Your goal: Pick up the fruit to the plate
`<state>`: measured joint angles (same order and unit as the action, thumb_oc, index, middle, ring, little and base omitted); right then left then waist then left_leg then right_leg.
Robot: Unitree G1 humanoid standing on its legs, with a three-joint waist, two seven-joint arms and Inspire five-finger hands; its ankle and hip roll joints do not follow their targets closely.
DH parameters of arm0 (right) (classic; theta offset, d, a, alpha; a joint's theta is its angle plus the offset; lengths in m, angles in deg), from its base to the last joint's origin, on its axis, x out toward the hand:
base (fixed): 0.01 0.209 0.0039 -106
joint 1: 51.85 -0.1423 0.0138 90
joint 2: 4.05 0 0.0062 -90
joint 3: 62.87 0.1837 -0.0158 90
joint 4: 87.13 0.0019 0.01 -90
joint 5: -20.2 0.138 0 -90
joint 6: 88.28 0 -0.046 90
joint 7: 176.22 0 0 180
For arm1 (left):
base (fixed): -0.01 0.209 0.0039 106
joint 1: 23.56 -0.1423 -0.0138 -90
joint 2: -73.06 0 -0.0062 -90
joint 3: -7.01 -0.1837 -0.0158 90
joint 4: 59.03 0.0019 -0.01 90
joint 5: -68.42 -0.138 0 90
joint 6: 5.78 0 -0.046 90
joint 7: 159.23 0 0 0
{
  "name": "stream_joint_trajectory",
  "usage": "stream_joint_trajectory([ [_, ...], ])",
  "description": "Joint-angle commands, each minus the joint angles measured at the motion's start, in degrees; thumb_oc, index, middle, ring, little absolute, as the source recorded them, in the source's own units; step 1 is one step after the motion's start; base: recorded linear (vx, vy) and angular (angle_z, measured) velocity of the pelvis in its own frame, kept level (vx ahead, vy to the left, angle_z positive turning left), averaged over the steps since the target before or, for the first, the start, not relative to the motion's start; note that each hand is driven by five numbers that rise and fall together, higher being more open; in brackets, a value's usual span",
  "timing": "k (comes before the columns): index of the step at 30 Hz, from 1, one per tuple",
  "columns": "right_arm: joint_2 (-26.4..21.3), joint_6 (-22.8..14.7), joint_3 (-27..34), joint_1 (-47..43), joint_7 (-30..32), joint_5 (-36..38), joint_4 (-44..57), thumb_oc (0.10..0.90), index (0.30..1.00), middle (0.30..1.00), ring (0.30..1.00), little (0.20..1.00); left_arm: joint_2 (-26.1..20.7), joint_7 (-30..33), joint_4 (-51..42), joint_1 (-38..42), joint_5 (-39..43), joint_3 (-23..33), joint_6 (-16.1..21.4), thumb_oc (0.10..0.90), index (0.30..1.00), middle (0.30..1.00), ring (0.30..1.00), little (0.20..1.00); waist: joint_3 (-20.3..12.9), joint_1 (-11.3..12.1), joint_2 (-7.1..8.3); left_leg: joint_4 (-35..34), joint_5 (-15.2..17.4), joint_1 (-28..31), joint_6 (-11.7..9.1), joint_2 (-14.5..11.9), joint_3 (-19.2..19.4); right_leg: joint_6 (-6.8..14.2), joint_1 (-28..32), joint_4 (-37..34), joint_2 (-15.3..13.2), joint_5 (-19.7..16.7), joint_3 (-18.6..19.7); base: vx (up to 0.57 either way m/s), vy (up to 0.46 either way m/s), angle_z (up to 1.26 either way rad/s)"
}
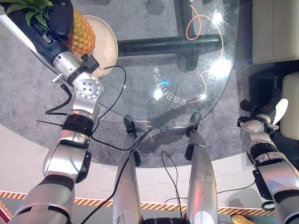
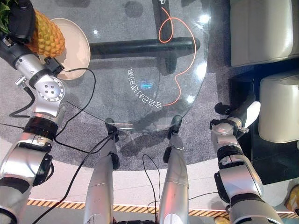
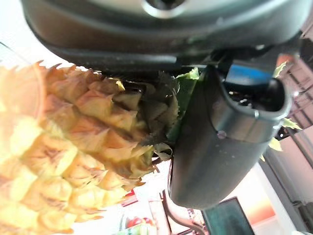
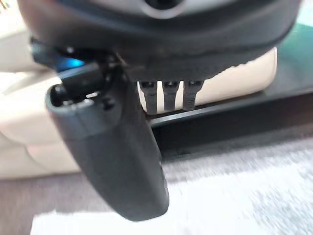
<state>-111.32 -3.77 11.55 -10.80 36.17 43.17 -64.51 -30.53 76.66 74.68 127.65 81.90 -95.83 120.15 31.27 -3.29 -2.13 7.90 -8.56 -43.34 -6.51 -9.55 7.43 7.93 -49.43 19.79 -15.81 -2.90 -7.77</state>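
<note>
A yellow pineapple [image 1: 80,33] with green leaves hangs over the cream plate [image 1: 107,39] at the far left of the glass table [image 1: 187,60]. My left hand [image 1: 58,16] is shut on the pineapple near its crown; its wrist view shows the thumb [image 3: 220,142] pressed against the leaves beside the scaly fruit [image 3: 63,156]. The same pineapple [image 2: 46,37] and plate [image 2: 77,46] show in the right eye view. My right hand [image 1: 273,112] hangs off the table's right side, well above the floor, holding nothing, its thumb [image 4: 112,156] straight and fingers relaxed.
An orange line is printed on the glass, over a dark table frame [image 1: 168,45]. Cream sofa cushions [image 2: 261,32] stand to the right, next to my right hand. Grey carpet lies below the table.
</note>
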Motion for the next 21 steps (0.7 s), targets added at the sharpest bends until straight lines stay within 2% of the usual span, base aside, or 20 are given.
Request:
stream_joint_trajectory([
  [1, -0.91, -1.95, -1.26, -0.33, -2.95, 0.30, -2.68, 0.800, 0.900, 0.900, 0.900, 0.900, -6.25, -0.64, 0.74, 9.28, 1.24, 0.76, 3.12, 0.100, 0.300, 0.300, 0.300, 0.200, -1.48, 1.22, 1.28, 7.57, 5.44, -3.34, -2.28, -0.74, -3.27, 1.51, 1.70, -1.94, 0.47, 0.41, -0.94, 0.00, 0.000, 0.00],
  [6, 0.04, -2.86, -2.25, 0.22, -4.81, -1.63, -2.61, 0.800, 0.900, 0.900, 0.900, 0.900, -5.78, -2.15, 2.95, 9.51, 4.01, 0.60, 3.04, 0.100, 0.300, 0.300, 0.300, 0.200, -1.48, 0.87, 1.58, 7.58, 5.41, -3.28, -2.35, -0.79, -3.22, 1.48, 1.55, -1.76, 0.73, 0.53, -0.67, 0.00, 0.000, 0.00],
  [21, 1.48, -2.11, -4.11, -0.94, -5.12, -3.26, -2.38, 0.800, 0.900, 0.900, 0.900, 0.900, -5.67, -3.62, 8.77, 12.25, 5.86, -0.86, 2.98, 0.100, 0.300, 0.300, 0.300, 0.200, -1.48, -0.05, 2.29, 7.56, 5.31, -3.51, -2.66, -1.02, -2.99, 1.40, 1.24, -2.04, 1.30, 0.50, -0.15, 0.00, 0.000, 0.00],
])
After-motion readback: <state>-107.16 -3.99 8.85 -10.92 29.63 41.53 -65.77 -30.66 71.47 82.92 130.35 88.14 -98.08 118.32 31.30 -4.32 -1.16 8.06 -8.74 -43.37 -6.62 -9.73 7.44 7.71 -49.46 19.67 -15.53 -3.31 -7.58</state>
